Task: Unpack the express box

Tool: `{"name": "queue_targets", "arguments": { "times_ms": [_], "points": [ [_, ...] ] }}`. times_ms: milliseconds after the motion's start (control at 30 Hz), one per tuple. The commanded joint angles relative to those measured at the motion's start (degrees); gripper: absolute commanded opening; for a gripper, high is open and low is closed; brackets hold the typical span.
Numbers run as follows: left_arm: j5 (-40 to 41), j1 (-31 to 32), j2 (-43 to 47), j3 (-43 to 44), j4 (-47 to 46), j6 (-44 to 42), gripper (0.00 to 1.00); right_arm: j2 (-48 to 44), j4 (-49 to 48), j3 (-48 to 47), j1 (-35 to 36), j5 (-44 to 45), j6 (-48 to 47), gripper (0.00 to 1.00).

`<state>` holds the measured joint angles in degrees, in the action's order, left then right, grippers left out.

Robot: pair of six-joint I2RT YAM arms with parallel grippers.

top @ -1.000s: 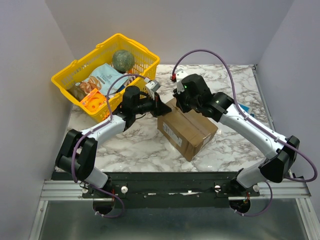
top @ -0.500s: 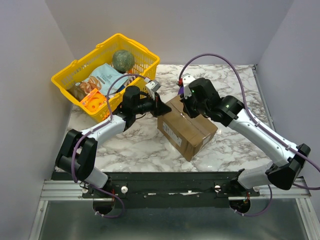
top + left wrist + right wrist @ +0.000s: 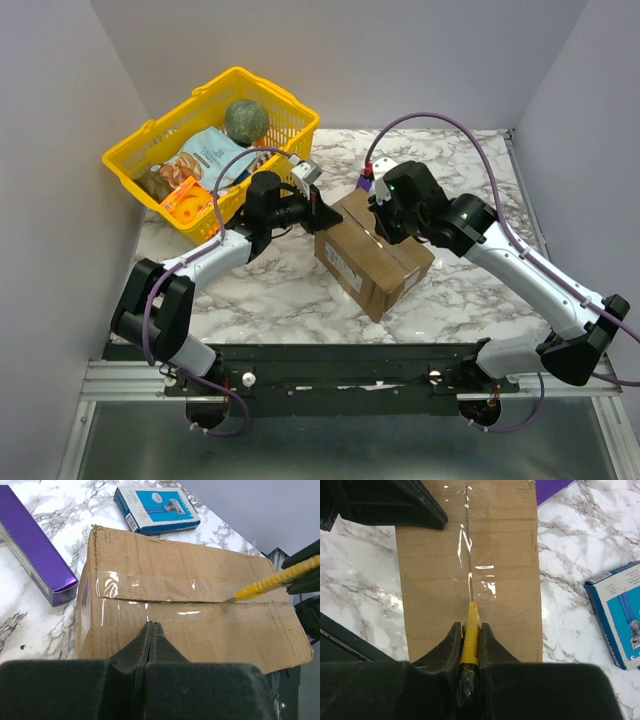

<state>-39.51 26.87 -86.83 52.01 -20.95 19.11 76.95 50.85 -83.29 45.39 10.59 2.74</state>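
On the marble table (image 3: 270, 295), btw the two arms, the express box (image 3: 375, 255) sits with flaps closed and a clear tape seam (image 3: 150, 587) running along the top. The yellow basket (image 3: 130, 172) is back-left, well apart from it. A purple box (image 3: 35, 555) lies just beside one box corner, and a blue box (image 3: 156, 509) is near the far side.

The R gripper (image 3: 470, 627) is clamped narrow on a yellow cutter (image 3: 471, 615), with the blade tip down on the seam partway along the top. The L gripper (image 3: 151, 630) is pinched fully closed and holds nothing. Its tip is over the box's top flap near one short end, prob. bracing it, but contact can't be confirmed.

Step in hand, as I read it: slit the tape. The seam is only slit partway, so the task is early.

To do it well:
- Run the blade straight down the gap btw the flaps. Any sideways drift will tear the cardboard.
- Cut shallow, tape only, since the contents underneath aren't visible.
- Pull toward the wrist w/ steady light pressure.
- The L arm should push against the pull so the box doesn't slide or rotate on the smooth marble.
- Finish the cut over the end edge, where the tape wraps down.

Risk: the thin cutter may twist in the grip.
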Motion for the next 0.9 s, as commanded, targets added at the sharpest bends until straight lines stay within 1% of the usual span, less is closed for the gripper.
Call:
{"name": "queue_targets", "arguments": {
  "times_ms": [0,167,500,633,867],
  "points": [
    [7.9,-0.9,-2.4,-1.4,8.5,-3.6,0.0,-1.5,9.4,-0.3,-0.6,-2.2,2.4,0.0],
    [7.9,-0.9,-2.7,-1.4,8.6,-3.4,0.0,-1.6,12.7,-1.4,-0.8,-2.8,2.4,0.01],
    [8.7,-0.9,-3.3,-1.0,9.5,-4.3,0.0,-6.0,16.9,-0.1,-1.6,-4.5,1.4,0.0],
    [9.1,-0.9,-3.4,-0.8,10.3,-5.0,0.0,-7.6,20.1,0.1,-2.1,-6.1,0.7,0.0],
    [9.4,-0.9,-3.4,-0.9,10.2,-5.2,0.0,-10.7,21.6,3.7,-2.8,-8.7,-0.4,0.01]
  ]
}}
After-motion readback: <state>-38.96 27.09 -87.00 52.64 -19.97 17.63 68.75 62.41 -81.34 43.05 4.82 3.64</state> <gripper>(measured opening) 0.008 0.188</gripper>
